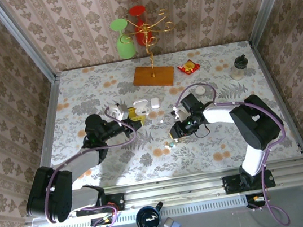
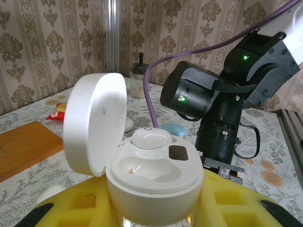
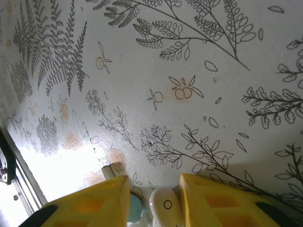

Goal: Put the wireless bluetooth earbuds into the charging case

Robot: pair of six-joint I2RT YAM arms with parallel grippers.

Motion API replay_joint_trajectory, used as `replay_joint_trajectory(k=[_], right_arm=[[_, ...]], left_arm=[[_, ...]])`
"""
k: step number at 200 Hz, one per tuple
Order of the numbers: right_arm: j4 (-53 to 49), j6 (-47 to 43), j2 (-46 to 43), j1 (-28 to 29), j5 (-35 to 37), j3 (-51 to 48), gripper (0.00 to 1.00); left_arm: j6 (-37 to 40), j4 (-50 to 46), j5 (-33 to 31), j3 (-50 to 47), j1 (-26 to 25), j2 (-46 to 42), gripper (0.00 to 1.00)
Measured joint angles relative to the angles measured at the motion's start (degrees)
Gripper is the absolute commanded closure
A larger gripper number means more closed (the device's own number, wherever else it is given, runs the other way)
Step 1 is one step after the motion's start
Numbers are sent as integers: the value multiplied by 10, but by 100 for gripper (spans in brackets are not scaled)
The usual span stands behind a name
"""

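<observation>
floral tabletop [image 3: 189,56]: l gripper [image 2: 154,205] pinches open case [image 2: 151,177]; r gripper [image 3: 154,194] straddles earbud [image 3: 165,208], grip unclear.

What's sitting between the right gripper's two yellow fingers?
Right wrist view: a white earbud lies between the fingers of the right gripper, a pale-blue piece beside it, both on the floral tablecloth.

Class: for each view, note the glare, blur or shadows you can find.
Right wrist: the tablecloth burns out to white glare at lower left, and the right gripper's fingers near the lens look soft. Left wrist: the open charging case is fairly sharp, the left gripper's pads beside it blurred. Top external: even light, soft shadows beside the left arm and right arm.
</observation>
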Motion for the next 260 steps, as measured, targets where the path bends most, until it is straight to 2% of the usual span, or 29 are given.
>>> replay_joint_trajectory(k=[66,101,159,214,260], right_arm=[[-23,-13,-13,9,-2,-10,66],[-31,-16,-14,10,-2,-13,76],[-45,-19,-24,13,9,-15,79],[-46,-4,-93,14,52,-8,80],[-46,10,-138,17,86,54,80]], left_arm=[[2,-14,0,0,0,-2,76],[3,-15,0,2,0,-2,76],[13,-15,-5,4,0,-2,76],[42,6,-69,-2,-6,4,76],[73,24,-127,-5,-29,32,76]])
